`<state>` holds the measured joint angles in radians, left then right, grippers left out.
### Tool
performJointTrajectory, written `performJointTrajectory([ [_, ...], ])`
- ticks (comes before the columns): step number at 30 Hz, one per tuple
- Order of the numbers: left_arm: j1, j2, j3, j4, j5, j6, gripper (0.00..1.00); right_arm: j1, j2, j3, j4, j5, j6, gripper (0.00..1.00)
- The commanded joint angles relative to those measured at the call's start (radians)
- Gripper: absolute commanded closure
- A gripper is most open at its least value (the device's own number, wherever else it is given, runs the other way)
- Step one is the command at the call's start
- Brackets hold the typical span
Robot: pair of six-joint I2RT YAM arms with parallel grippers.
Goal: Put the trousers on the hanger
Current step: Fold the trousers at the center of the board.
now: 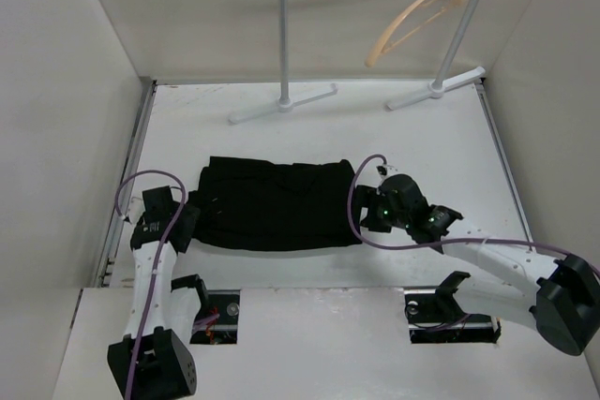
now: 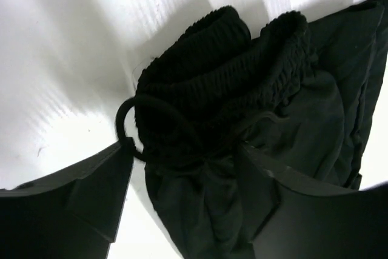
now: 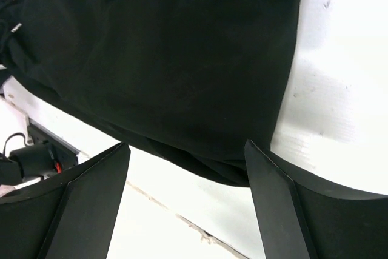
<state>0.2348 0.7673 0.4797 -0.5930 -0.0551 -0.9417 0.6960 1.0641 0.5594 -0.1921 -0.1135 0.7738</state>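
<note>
The black trousers (image 1: 272, 203) lie folded on the white table, in the middle. The tan wooden hanger (image 1: 412, 18) hangs on the white rail at the back right, far from both arms. My left gripper (image 1: 190, 222) is at the trousers' left end. In the left wrist view it (image 2: 185, 174) is open, its jaws on either side of the bunched elastic waistband (image 2: 224, 83) and drawstring loop (image 2: 124, 125). My right gripper (image 1: 371, 213) is at the trousers' right end. In the right wrist view it (image 3: 185, 156) is open over the cloth's near edge (image 3: 182, 59).
A white metal rail stand (image 1: 283, 35) stands at the back on two feet. White walls close in the left, right and back. Near the arm bases the front board has two cut-outs (image 1: 220, 311) with cables.
</note>
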Motion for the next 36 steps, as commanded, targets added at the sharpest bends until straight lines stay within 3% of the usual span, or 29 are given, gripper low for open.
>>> performJointTrajectory([
  [1, -0.005, 0.024, -0.027, 0.103, -0.003, -0.016, 0.43, 0.01, -0.03, -0.007, 0.057, -0.012, -0.004, 0.18],
  [3, -0.002, 0.038, -0.036, 0.131, -0.006, -0.014, 0.52, 0.01, -0.032, -0.009, 0.057, -0.014, -0.004, 0.18],
  [7, -0.001, 0.032, -0.007, 0.13, 0.006, -0.019, 0.8, 0.001, -0.05, -0.022, 0.056, -0.015, 0.008, 0.18],
  [9, -0.028, -0.002, 0.048, 0.101, 0.009, -0.026, 0.87, -0.014, -0.065, -0.033, 0.052, -0.009, 0.015, 0.18],
  [16, -0.209, 0.036, 0.35, 0.027, -0.034, -0.094, 0.93, -0.103, 0.003, -0.047, 0.072, -0.018, 0.047, 0.18],
  [22, -0.415, 0.24, 0.678, 0.113, -0.106, -0.077, 0.94, -0.105, 0.03, -0.044, 0.129, -0.043, 0.067, 0.17],
  [25, -0.469, 0.297, 0.769, 0.18, -0.132, -0.017, 0.94, -0.105, 0.037, -0.039, 0.141, -0.048, 0.074, 0.17],
  [29, -0.389, 0.224, 0.615, 0.263, -0.199, 0.075, 0.94, -0.1, 0.037, -0.044, 0.141, -0.048, 0.078, 0.17],
  [36, 0.009, 0.2, 0.153, 0.531, -0.045, 0.095, 0.93, -0.117, -0.007, -0.062, 0.117, -0.051, 0.073, 0.16],
])
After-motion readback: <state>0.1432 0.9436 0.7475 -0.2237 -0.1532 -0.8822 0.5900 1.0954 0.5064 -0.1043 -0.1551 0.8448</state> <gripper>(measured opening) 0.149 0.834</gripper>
